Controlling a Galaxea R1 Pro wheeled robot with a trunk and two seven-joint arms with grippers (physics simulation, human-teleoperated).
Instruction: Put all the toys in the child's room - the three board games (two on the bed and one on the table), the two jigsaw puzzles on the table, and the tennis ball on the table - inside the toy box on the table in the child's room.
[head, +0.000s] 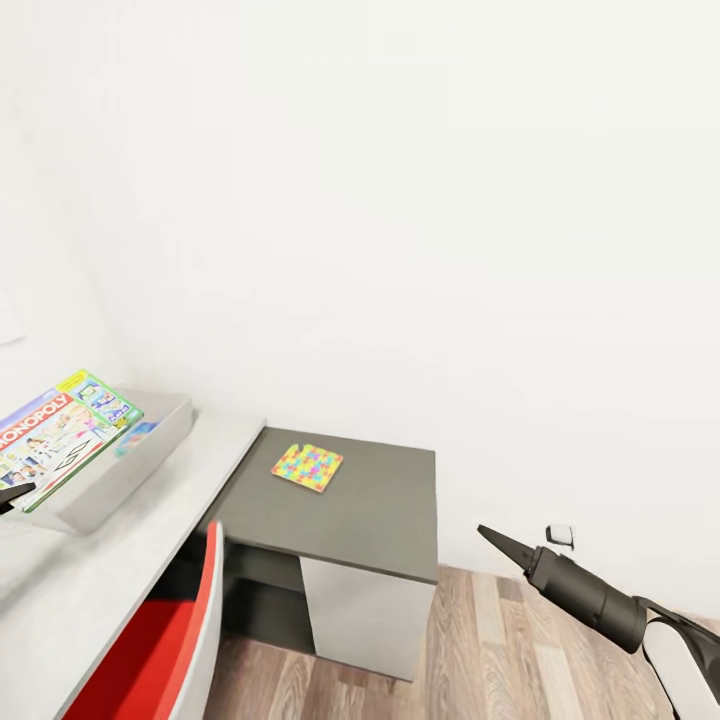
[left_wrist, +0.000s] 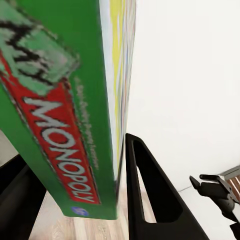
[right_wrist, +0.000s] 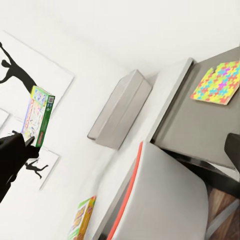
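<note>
In the child's room, the robot's left gripper (left_wrist: 117, 200) pinches the white Monopoly board game (head: 55, 435) by its lower edge, the green-sided box standing between the two dark fingers (left_wrist: 150, 195) in the left wrist view. From the head camera the box hangs tilted over the near rim of the light grey toy box (head: 140, 455), which sits on the pale grey top of the table (head: 90, 570); whether the game touches the bin cannot be told. Something blue lies inside the bin, just beyond the held game, too small to identify.

The right wrist camera catches the same box (right_wrist: 39, 115) upright in the left gripper (right_wrist: 27, 142), above the toy box (right_wrist: 120, 110) and apart from it.

One jigsaw puzzle (head: 307, 467), a mosaic slab of yellow, orange, green and pink, lies flat on the lower dark grey top, well clear of both grippers. A second board game (right_wrist: 82, 217), yellow, green and red, stands on edge at the far end of the pale top in the right wrist view.

The right gripper (head: 497, 540) hovers over the wood-plank floor (head: 500, 650) beside the dark top, holding nothing; its fingers appear as one point in the head view, but stand apart. A red-and-white chair (head: 170, 640) stands at the table.
</note>
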